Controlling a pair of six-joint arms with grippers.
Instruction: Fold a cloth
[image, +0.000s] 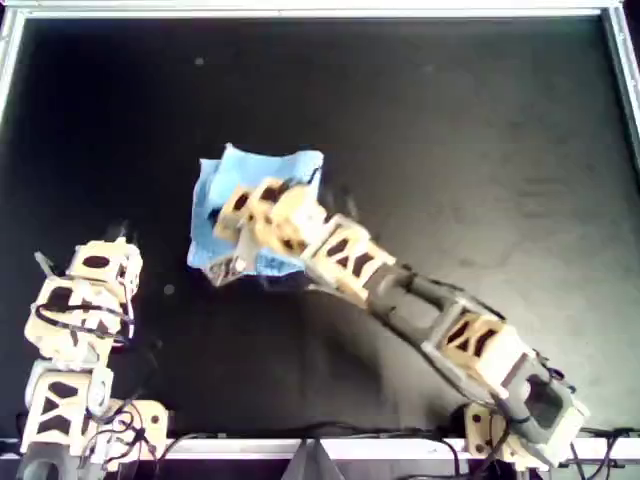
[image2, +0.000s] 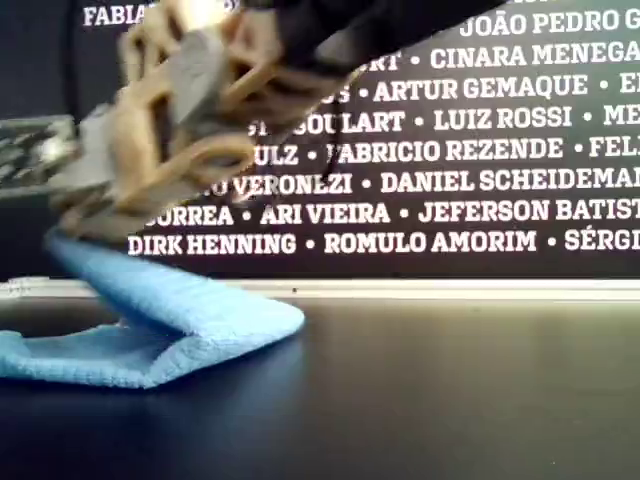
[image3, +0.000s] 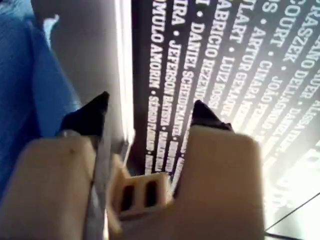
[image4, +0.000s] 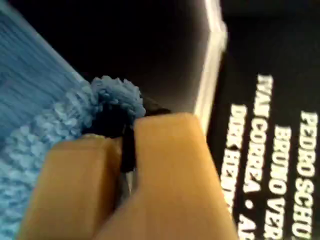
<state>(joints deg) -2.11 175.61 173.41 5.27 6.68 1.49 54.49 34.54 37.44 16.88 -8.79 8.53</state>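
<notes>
Blue terry fabric sits pinched between the right gripper's (image4: 127, 132) tan fingers (image4: 170, 165); jaws closed on a fuzzy edge of the cloth (image4: 45, 115), only a dark slit between them. In the overhead view the same gripper (image: 232, 262) lies over the cloth (image: 265, 175), its arm (image: 400, 290) stretched long and low from the base at the table's near edge, on the overhead view's right, reaching diagonally toward the table's middle.

Left gripper (image3: 150, 107): jaws wide apart, black fingertips (image3: 92, 112) spread, nothing between them. Its arm (image: 85, 320) is folded upright near the table's near edge, on the overhead view's left, well apart from the cloth.

Cloth position: on the black table (image: 480, 140), a little left of centre in the overhead view, partly covered by the right arm.

Exterior view, low and side-on, shows what the overhead view does not: one part of the cloth (image2: 170, 320) is lifted off the table (image2: 450, 390) and bent over in a rounded fold, with a lower layer lying flat beneath; the gripper (image2: 95, 215), blurred, is at the raised end on the exterior view's left. A dark banner (image2: 480, 150) with white names stands behind the table's far edge. Left wrist view catches blue cloth (image3: 25, 85) at one side and the same banner (image3: 225, 65).
</notes>
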